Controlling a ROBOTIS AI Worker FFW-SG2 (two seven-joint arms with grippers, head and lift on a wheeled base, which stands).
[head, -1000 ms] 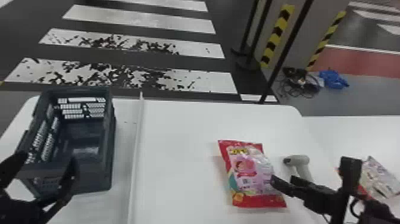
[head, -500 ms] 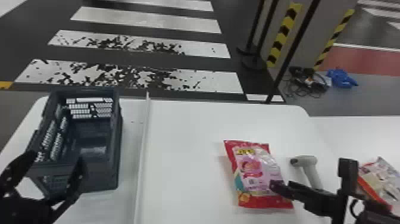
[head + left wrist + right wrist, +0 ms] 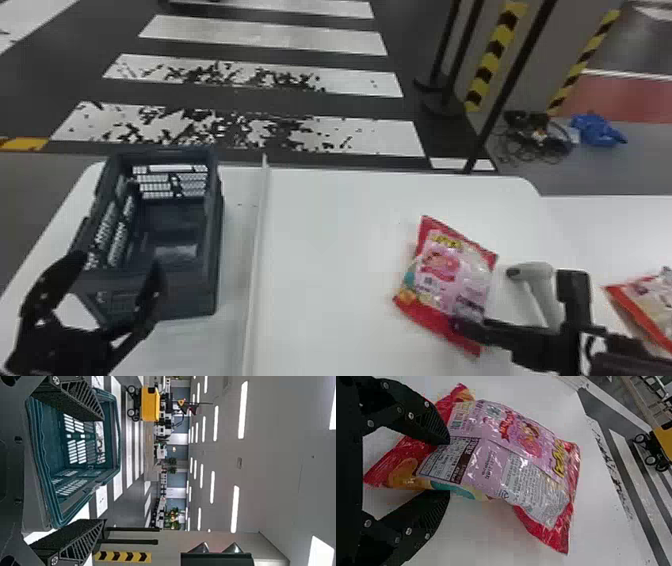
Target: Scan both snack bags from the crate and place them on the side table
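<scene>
A red and pink snack bag point(image 3: 445, 280) is seen face up on the white table point(image 3: 325, 260), its long axis running mostly away from the robot, the far end angled slightly to the right. The bag lies ahead and to the left of the right gripper point(image 3: 449, 467), the nearer one; its fingers are spread, one over the bag's near part, the other at its edge. Whether the bag is pinched cannot be told. Closing on that near end seems to be called for, at the risk of the bag being pushed askew. The scanner point(image 3: 542, 274) is placed just beside the bag, to its right. Farther right, a second bag point(image 3: 652, 302) is set on the side table point(image 3: 605, 225), so one transfer is probably done. Well to the left, the crate point(image 3: 214, 260) is reached over by the left gripper point(image 3: 120, 265), its fingers apart.
</scene>
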